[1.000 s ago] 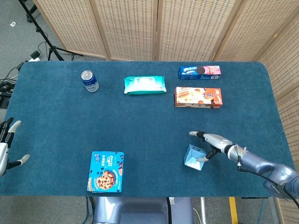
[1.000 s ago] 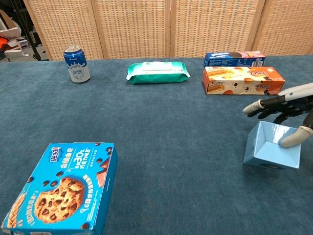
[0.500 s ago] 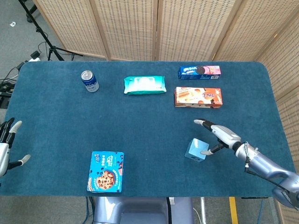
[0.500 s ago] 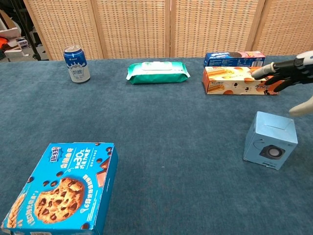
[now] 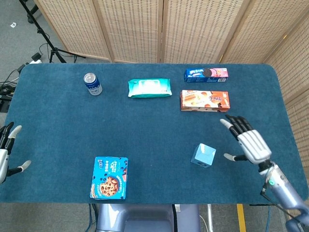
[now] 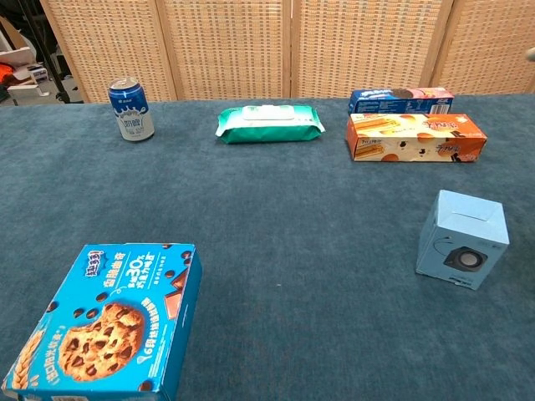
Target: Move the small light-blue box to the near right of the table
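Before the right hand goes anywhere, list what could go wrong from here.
1. The small light-blue cardboard box stands free on the blue cloth table, and the open right hand is beside it, not touching; a sideways sweep could knock it over.
2. The orange rectangular biscuit box lies just beyond the hand, so a forward swing might hit it.
3. The chest view does not show the hand, so only the head view can guide it.

Left hand [image 5: 6, 152] and cookie box [image 6: 100, 322] both partly beyond a frame edge.
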### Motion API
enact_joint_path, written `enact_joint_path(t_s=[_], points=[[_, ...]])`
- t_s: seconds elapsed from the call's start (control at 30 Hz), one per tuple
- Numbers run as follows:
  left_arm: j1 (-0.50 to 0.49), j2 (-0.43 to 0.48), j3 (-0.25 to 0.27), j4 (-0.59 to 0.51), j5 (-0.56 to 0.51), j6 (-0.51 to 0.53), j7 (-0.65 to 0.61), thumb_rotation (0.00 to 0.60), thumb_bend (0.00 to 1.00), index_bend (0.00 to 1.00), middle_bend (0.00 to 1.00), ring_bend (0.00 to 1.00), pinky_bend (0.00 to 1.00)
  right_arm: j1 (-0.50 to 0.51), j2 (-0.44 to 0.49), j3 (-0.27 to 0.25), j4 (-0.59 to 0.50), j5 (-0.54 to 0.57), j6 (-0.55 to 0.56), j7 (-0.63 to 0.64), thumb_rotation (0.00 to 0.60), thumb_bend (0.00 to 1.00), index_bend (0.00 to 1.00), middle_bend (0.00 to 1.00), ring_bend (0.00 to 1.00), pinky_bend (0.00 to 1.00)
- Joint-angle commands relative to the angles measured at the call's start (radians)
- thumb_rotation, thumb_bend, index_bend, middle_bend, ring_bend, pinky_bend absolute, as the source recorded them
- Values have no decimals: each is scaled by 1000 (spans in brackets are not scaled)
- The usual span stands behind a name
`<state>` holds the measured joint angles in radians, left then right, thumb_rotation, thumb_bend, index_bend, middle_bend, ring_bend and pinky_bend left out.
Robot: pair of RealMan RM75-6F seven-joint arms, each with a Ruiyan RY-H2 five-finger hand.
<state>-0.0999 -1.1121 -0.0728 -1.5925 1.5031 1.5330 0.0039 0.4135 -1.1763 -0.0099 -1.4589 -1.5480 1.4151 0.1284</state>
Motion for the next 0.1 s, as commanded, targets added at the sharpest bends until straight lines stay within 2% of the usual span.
enact_joint_path(t_s=[0.03,0.1], points=[[2,-1,1,4,7,7,-3,600,0,0,0,0,0,-146,-96,37,-3,53,170,-146,600,0,0,0,0,3],[5,-1,2,5,13,14,-7,600,0,0,0,0,0,-165,-98,39,-23,54,185,-154,600,0,0,0,0,1]])
